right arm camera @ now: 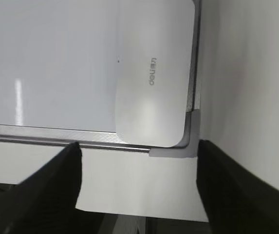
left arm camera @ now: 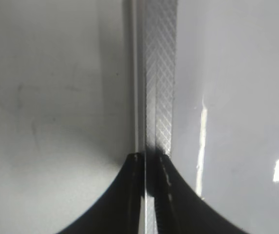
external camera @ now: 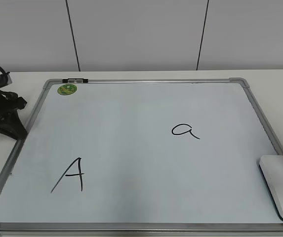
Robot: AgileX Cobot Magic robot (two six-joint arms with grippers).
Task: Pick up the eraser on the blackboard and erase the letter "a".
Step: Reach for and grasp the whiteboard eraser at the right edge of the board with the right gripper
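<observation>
The blackboard (external camera: 131, 108) lies flat on the table, with its green sticker (external camera: 67, 89) at the far left corner. The small letter "a" (external camera: 184, 130) is written right of centre. The white eraser (external camera: 282, 185) lies on the board's near right corner and also shows in the right wrist view (right arm camera: 154, 73). My right gripper (right arm camera: 138, 158) is open and empty, just off the board's corner below the eraser, out of the exterior view. My left gripper (external camera: 19, 129) sits at the board's left edge, its jaws (left arm camera: 150, 158) closed on the metal frame (left arm camera: 161, 73).
A large capital "A" (external camera: 72, 175) is written at the board's near left. A small black clip (external camera: 75, 80) sits on the far frame. White table (external camera: 279, 79) surrounds the board, and a white wall stands behind it.
</observation>
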